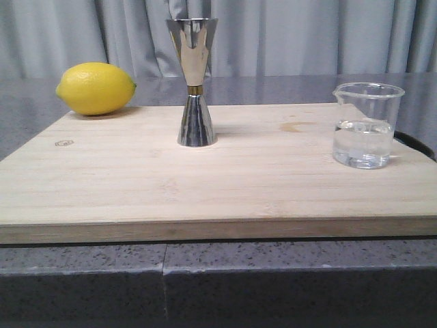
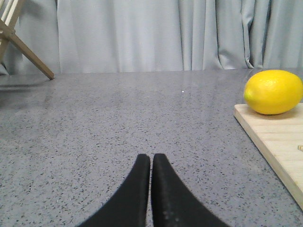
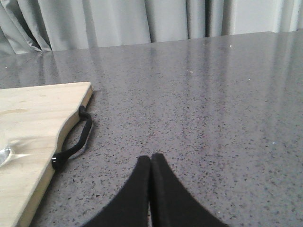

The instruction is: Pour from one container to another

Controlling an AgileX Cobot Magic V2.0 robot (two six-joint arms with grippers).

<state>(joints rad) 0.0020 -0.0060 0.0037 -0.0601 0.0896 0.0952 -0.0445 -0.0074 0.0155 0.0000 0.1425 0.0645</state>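
So the setup is a light wooden cutting board [image 1: 225, 184] sitting on a grey speckled countertop [image 1: 225, 273], with grey curtains [image 1: 307, 34] behind everything. The steel jigger [image 1: 194, 82] stands upright near the back-middle of the board, wide cup on top, thin gold band at its waist. The little glass beaker [image 1: 367, 125] is over on the right side of the board, close to that edge, also upright, and it's got clear liquid in the bottom part, less than half full by the look of it. The two are well apart from each other. A lemon [image 1: 95, 88] rests on the far left corner of the board, partly hanging past the board edge.

Neither arm shows up in the front view at all. In the left wrist view, the left gripper [image 2: 151, 163] has its two black fingers pressed together with nothing between them, hovering over bare countertop off to the left of the board, lemon visible off to the side. Same deal with the right gripper [image 3: 151, 163]: fingers together, holding nothing, over the countertop just past the board's right edge, where there's a black handle loop [image 3: 75, 137] on the board's side
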